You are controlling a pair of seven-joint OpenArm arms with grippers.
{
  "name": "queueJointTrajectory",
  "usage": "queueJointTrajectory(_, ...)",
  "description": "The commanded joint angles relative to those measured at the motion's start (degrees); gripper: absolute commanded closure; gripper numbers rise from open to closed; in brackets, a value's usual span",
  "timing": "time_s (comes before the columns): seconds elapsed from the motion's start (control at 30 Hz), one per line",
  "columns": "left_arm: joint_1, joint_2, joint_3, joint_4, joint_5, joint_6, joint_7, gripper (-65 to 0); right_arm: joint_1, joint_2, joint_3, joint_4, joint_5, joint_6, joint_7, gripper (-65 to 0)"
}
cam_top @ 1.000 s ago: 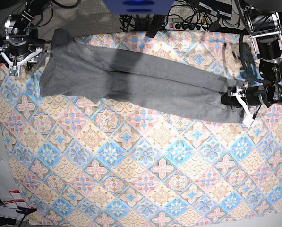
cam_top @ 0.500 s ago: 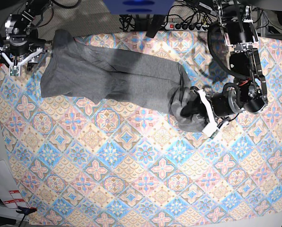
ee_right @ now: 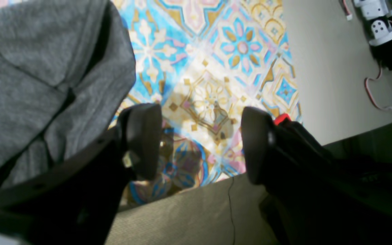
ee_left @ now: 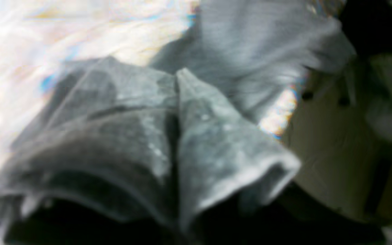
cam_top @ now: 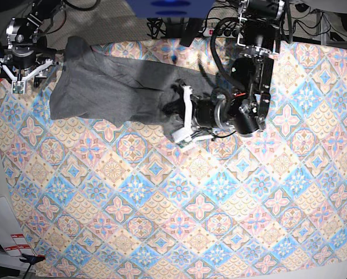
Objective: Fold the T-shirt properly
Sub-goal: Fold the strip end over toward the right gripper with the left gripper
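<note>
Two arms of mine are working at opposite ends of the T-shirt (cam_top: pixel 115 87), which is lying as a long grey band across the upper part of the patterned cloth (cam_top: pixel 179 197).

My left arm is reaching in from the top of the base view, its upper links coming down past the power strip and its forearm bending back toward the middle of the cloth, so the wrist is pointing sideways toward the shirt. My left gripper (cam_top: pixel 182 119) is sitting at the shirt's near end, jaws pinched almost together on a bunched fold of the grey fabric. In the left wrist view that fabric (ee_left: pixel 168 136) is filling most of the frame, gathered into two humps meeting at a dark crease right in front of the camera, blurred, with a sliver of the cloth (ee_left: pixel 281 112) showing beside it.

My right arm is staying tucked at the far upper corner of the cloth, by the shirt's other end. My right gripper (cam_top: pixel 27 74) is pointing down at the cloth's edge with its white fingers splayed apart. The right wrist view is showing both dark pads (ee_right: pixel 141 139) standing wide, with only the floral tiles (ee_right: pixel 202 98) between them and nothing held. The T-shirt's hem and a seam (ee_right: pixel 39 88) are lying just beside the one pad, close to it, though I cannot tell whether they are touching.
</note>
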Motion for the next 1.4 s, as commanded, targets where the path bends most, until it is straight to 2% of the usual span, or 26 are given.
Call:
queueJointTrajectory(0.0,-0.8,1.2,1.3,-0.8,0.5,-0.1,-1.2,-5.1,-0.1,0.6,0.2,1.2,0.4,-0.4,1.2,-36.8)
queueJointTrajectory(0.07,-0.9,2.3,3.6,-4.4,3.0,-0.1,-1.2,-5.2,-0.1,0.6,0.2,1.2,0.4,-0.4,1.2,-36.8)
queueJointTrajectory(0.13,-1.7,2.5,6.1,-7.8,4.8,-0.1,-1.2,-8.2,-0.1,0.6,0.2,1.2,0.4,-0.4,1.2,-36.8)
queueJointTrajectory(0.27,-3.4,2.4,7.5,-13.0,4.9,-0.1,-1.2,-19.2,-0.1,0.6,0.1,1.1,0.4,-0.4,1.2,-36.8)
queueJointTrajectory(0.43,-4.1,2.5,7.6,-13.5,4.7,-0.1,-1.2,-33.5,-0.1,0.6,-0.2,1.1,0.4,-0.4,1.2,-36.8)
queueJointTrajectory(0.5,-4.8,2.8,7.8,-13.5,4.7,-0.1,-1.5,-36.9,-0.1,0.6,-0.2,1.1,0.4,-0.4,1.2,-36.8)
queueJointTrajectory(0.67,-7.9,5.9,15.1,-13.5,4.5,-0.1,-2.1,-37.9,-0.1,0.6,-0.2,1.1,0.4,-0.4,1.2,-36.8)
queueJointTrajectory(0.8,-10.2,6.6,20.5,-13.7,5.0,-0.1,-2.2,-37.9,-0.1,0.6,-0.2,1.1,0.4,-0.4,1.2,-36.8)
queueJointTrajectory(1.0,-12.0,6.3,26.5,-13.7,5.2,-0.1,-2.3,-37.9,-0.1,0.6,-0.2,1.1,0.4,-0.4,1.2,-36.8)
queueJointTrajectory(1.1,-13.3,5.2,30.8,-13.7,7.4,-0.1,-2.4,-37.9,-0.1,0.6,-0.2,1.1,0.4,-0.4,1.2,-36.8)
queueJointTrajectory(1.27,-13.3,4.9,37.9,-13.7,12.3,-0.1,-9.1,-37.9,-0.1,0.6,-0.2,1.1,0.4,-0.4,1.2,-36.8)
queueJointTrajectory(1.37,-13.0,4.9,39.6,-13.7,13.6,-0.1,-14.5,-37.9,-0.1,0.6,-0.2,1.1,0.4,-0.4,1.2,-36.8)
